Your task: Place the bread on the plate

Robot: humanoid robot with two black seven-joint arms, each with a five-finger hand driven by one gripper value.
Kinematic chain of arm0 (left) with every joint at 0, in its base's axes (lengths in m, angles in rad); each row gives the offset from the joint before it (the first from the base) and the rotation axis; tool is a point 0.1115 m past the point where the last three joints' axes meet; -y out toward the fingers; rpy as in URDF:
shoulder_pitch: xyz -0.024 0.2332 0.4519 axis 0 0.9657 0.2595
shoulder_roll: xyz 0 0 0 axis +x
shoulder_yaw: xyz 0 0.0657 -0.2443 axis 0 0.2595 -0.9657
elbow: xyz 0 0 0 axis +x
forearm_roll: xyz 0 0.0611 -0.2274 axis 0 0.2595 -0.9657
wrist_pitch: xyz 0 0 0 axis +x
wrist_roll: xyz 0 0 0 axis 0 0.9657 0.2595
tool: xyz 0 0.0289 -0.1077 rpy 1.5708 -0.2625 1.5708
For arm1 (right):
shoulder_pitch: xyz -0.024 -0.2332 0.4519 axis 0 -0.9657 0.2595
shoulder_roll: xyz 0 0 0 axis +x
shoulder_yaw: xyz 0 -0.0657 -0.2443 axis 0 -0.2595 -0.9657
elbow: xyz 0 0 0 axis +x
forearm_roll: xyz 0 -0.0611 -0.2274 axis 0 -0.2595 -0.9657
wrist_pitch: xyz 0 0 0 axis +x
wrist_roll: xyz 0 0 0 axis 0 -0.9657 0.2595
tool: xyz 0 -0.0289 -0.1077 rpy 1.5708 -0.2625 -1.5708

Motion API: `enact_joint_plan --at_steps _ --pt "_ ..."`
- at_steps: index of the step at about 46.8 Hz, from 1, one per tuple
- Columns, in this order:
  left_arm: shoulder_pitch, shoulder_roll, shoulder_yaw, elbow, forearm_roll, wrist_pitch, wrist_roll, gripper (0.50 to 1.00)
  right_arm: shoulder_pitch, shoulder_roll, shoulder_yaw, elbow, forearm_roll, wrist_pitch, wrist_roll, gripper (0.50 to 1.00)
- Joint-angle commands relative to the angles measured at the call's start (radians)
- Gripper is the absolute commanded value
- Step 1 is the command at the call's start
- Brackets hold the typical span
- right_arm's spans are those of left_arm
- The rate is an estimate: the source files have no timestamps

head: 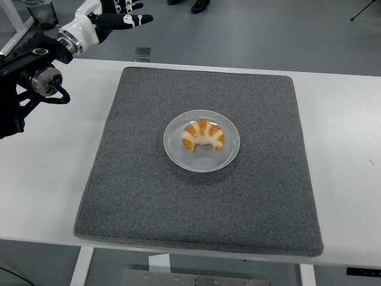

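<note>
Fingers point(132, 18) of the left hand point(113, 15) are extended and released, grasping nothing; the visible dark finger points toward the picture's right, and the hand is partly cut off by the top edge. Left hand is raised at the upper left corner, above and beyond the far left corner of the desk point(47, 155), well apart from the plate point(229, 156). Its black forearm enters from the left edge.

Bread point(203, 133), a croissant, lies on the plate, slightly toward the far side of centre. Its long axis runs roughly left to right across the view. The arch faces the far edge of the desk; both tips curve down toward the near edge, the right tip being the paler one. Nothing touches the bread but the plate.

Plate is white, round, and sits near the middle of a grey mat point(178, 214), which lies flat on the white desk.

Right hand is not seen.
</note>
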Motion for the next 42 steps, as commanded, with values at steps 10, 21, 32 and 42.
enact_joint_plan --at_steps 10,21,32,42 --pt "0.014 -0.007 -0.001 0.152 -0.173 -0.161 0.038 0.988 0.002 0.000 0.000 0.000 0.000 0.001 0.000 0.952" --pt "0.052 -0.050 -0.001 0.221 -0.345 -0.251 0.085 0.988 0.002 0.000 0.001 0.000 0.000 0.000 0.000 0.954" --pt "0.087 -0.087 -0.007 0.228 -0.365 -0.251 0.127 0.988 0.000 0.000 0.001 0.000 0.000 0.000 0.000 0.952" --pt "0.095 -0.085 -0.007 0.231 -0.362 -0.253 0.124 0.988 0.000 0.000 0.000 0.000 -0.002 0.001 0.000 0.952"
